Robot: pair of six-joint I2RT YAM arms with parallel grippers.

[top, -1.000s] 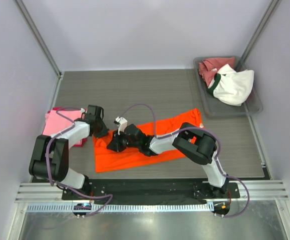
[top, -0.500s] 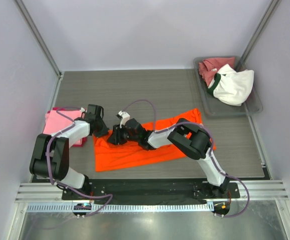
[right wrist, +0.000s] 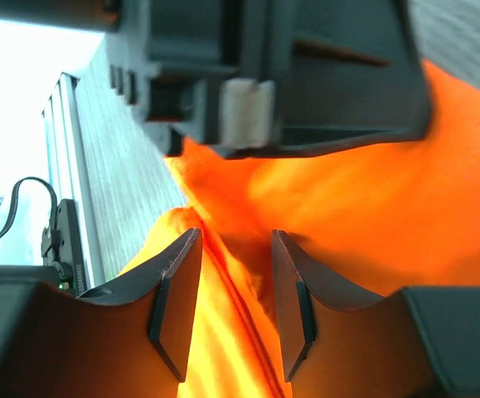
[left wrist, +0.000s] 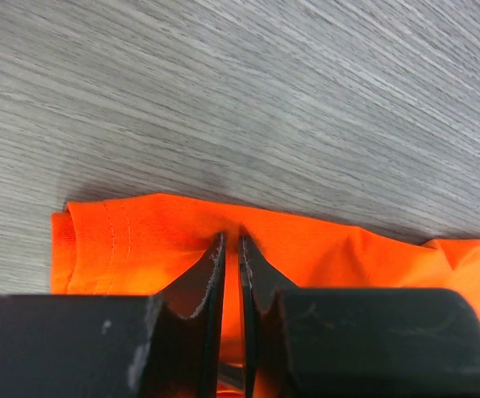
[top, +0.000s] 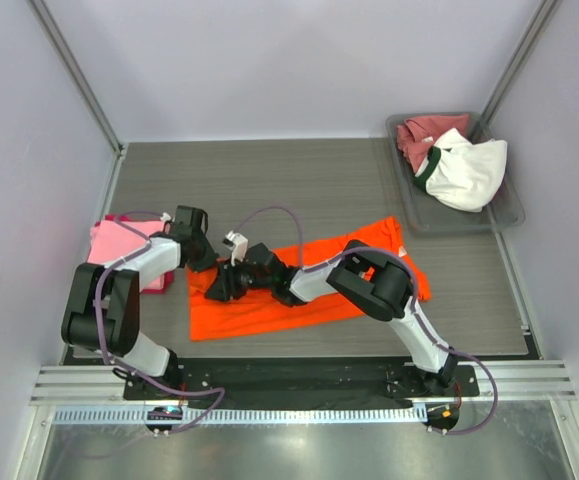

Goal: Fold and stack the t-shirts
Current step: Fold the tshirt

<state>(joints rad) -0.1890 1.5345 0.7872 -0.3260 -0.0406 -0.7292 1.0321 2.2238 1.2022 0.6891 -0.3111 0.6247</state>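
Folding step, orange t-shirt (top: 259, 312): left gripper (left wrist: 231, 242) clenched on far-left hem; right gripper (right wrist: 234, 235) spread astride a ridge. Next, likely: right pinches, then the left lets go.

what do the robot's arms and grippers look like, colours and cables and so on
Both the left arm and the right arm have chunky black joints linked by light grey segments, with a purplish cable looping loosely along each. The left gripper has two thin, dark, blade-like fingers tapering to points, on a scuffed black body. The right gripper has broader dark grey wedge-shaped fingers.
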